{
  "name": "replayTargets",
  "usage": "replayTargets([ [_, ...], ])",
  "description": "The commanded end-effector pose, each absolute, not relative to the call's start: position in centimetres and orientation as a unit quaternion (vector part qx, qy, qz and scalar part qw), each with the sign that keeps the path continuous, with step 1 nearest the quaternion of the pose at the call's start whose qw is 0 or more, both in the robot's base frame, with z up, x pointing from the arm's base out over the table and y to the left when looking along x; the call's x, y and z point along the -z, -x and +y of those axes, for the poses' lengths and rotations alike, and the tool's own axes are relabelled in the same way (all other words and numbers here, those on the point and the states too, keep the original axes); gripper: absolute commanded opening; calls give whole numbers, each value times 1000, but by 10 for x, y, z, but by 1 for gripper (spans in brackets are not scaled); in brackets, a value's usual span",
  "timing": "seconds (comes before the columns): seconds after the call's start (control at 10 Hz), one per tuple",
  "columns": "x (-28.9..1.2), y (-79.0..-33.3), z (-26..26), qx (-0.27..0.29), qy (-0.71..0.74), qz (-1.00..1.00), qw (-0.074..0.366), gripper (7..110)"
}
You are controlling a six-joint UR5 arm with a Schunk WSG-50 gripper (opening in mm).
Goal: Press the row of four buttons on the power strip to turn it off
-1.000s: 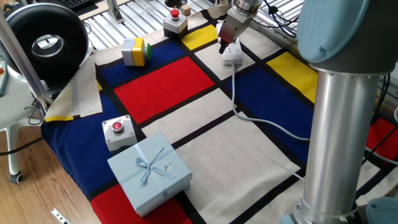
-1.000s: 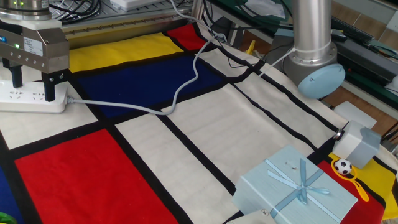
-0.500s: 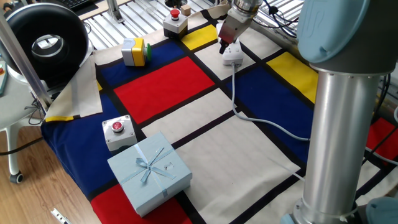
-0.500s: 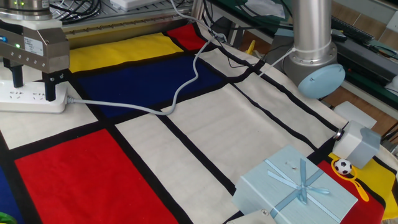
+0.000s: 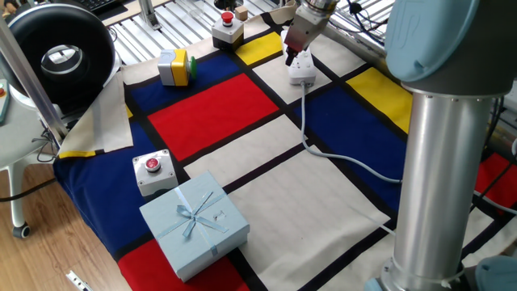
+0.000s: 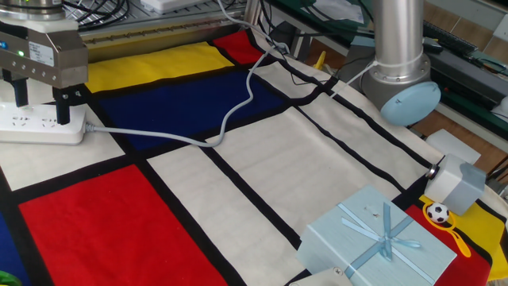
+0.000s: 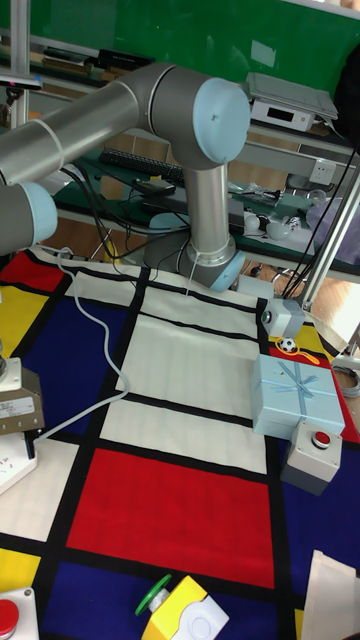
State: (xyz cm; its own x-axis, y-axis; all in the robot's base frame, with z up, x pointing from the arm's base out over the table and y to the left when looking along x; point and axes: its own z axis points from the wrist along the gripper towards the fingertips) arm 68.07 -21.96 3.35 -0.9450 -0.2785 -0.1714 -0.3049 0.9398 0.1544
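Note:
The power strip (image 6: 36, 127) is a white socket bar lying on a pale square of the patterned cloth, with a pale grey cord (image 6: 214, 137) trailing off across the blue and white squares. It also shows as the power strip (image 5: 303, 71) at the far side and as the power strip (image 7: 12, 462) at the left edge. My gripper (image 6: 40, 111) hangs right over it, open, with a dark finger at each side and nothing between them. It shows too as the gripper (image 5: 292, 56). The fingertips stand at or just above the strip's top. I cannot make out the buttons.
A pale blue gift box (image 5: 194, 222) sits near the front. Grey boxes with red buttons (image 5: 153, 171) (image 5: 228, 28) and a yellow box with a green knob (image 5: 174, 66) stand on the cloth. The arm's column (image 5: 440, 162) rises at right. A black round device (image 5: 56, 52) is at the left.
The gripper has risen slightly over the power strip, its fingers still apart. The strip and cord have not moved.

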Motion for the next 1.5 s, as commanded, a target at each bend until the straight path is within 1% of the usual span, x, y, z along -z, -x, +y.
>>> replayTargets([
  [0.0, -45, -696, -229, -95, 156, 980, 78, 88],
  [0.5, -37, -709, -238, -96, 163, 978, 84, 88],
  [1.4, -21, -709, -237, -96, 163, 978, 89, 88],
])
